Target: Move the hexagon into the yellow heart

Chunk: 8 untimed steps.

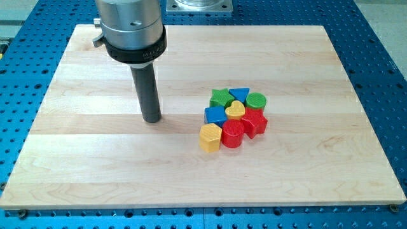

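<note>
A yellow hexagon block (210, 137) lies at the lower left of a tight cluster of blocks right of the board's centre. The yellow heart (235, 110) sits in the cluster's middle, up and to the right of the hexagon, with a blue block (215, 115) and a red block (232, 135) between and beside them. My tip (151, 119) rests on the board to the left of the cluster, well apart from the hexagon and slightly higher in the view.
The cluster also holds a green block (220, 97), a blue triangle (239, 94), a green round block (256, 100) and a red star-like block (254, 121). The wooden board (95, 165) lies on a blue perforated table (381, 57).
</note>
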Motion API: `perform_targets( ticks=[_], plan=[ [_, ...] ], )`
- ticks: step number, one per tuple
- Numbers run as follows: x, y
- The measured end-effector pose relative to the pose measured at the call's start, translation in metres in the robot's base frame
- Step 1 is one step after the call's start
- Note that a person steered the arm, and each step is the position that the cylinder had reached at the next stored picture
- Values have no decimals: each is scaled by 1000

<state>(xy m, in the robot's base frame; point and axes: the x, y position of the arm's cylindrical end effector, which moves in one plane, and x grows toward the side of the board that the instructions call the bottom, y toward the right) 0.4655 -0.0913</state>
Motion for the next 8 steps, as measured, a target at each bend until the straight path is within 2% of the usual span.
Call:
perform_targets(
  ticks=[4, 5, 6, 8],
  plan=[
    [1, 2],
    [40, 1],
    [76, 41],
    [68, 64]
  ],
)
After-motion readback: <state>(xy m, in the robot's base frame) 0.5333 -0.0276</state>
